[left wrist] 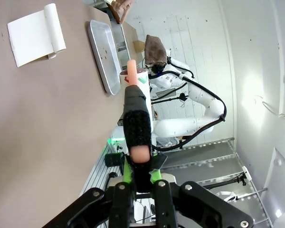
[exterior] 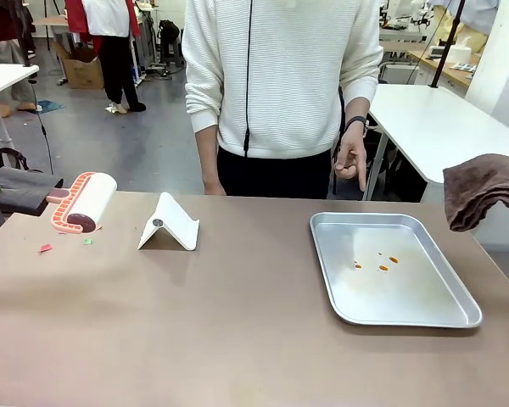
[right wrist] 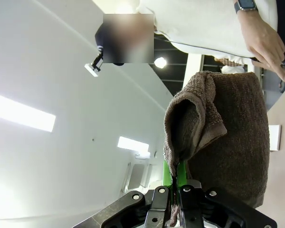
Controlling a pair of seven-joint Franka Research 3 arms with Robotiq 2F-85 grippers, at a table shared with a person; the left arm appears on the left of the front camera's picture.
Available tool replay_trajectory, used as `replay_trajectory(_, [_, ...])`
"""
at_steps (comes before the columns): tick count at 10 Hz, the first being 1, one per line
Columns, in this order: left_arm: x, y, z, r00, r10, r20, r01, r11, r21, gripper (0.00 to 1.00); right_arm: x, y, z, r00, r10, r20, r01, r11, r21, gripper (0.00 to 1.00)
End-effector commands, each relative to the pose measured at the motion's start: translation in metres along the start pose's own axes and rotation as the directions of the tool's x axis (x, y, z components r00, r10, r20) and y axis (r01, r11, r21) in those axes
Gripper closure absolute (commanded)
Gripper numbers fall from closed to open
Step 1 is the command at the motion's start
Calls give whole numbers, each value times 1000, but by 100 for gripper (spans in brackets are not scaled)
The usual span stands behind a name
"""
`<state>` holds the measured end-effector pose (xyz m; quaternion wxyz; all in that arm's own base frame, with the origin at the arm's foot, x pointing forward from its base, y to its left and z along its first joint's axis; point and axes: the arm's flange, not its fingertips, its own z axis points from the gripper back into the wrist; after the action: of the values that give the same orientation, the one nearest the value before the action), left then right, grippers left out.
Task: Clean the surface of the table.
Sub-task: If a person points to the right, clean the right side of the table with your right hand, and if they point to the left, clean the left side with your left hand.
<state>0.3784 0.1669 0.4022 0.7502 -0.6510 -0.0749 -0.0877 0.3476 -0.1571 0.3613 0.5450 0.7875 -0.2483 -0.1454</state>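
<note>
Lint roller (exterior: 85, 202) poised over the left end of the table (exterior: 237, 322)

The left gripper (exterior: 36, 188) is clamped tight on the roller's handle, well above the tabletop. Coloured scraps (exterior: 45, 248) lie beneath it, nearest this arm. The right gripper (right wrist: 176, 183) pinches a brown towel (exterior: 482, 188) at the table's right edge.

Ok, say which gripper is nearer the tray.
Right. Right gripper, clamping a cloth, hangs beyond the tray's right side; left gripper, holding a roller, is at the table's left edge.

The table (exterior: 237, 339) is smooth matte, tray (exterior: 424, 292) satin metal, cloth (exterior: 479, 188) coarse terry, roller (exterior: 86, 202) plastic.
</note>
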Motion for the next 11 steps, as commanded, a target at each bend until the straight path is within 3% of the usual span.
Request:
replay_trajectory(1, [-3,-3,1,1000,-23,-6,23,1000,-8,100,0,7,1,1000,-23,-1,23,1000,2,100])
replay_trajectory(5, [-3,-3,1,1000,-23,-6,23,1000,-8,100,0,0,0,1000,0,0,0,1000,0,97])
replay_trajectory(7, [-3,-3,1,1000,-23,-6,23,1000,-8,100,3,-1,-30,994,77,-77,-90,980,-177,97])
replay_trajectory(9, [-3,-3,1,1000,-23,-6,23,1000,-8,100,15,-2,-54,979,106,-177,-168,906,-387,97])
replay_trajectory(11, [-3,-3,1,1000,-23,-6,23,1000,-8,100,30,0,-70,956,146,-253,-273,754,-597,97])
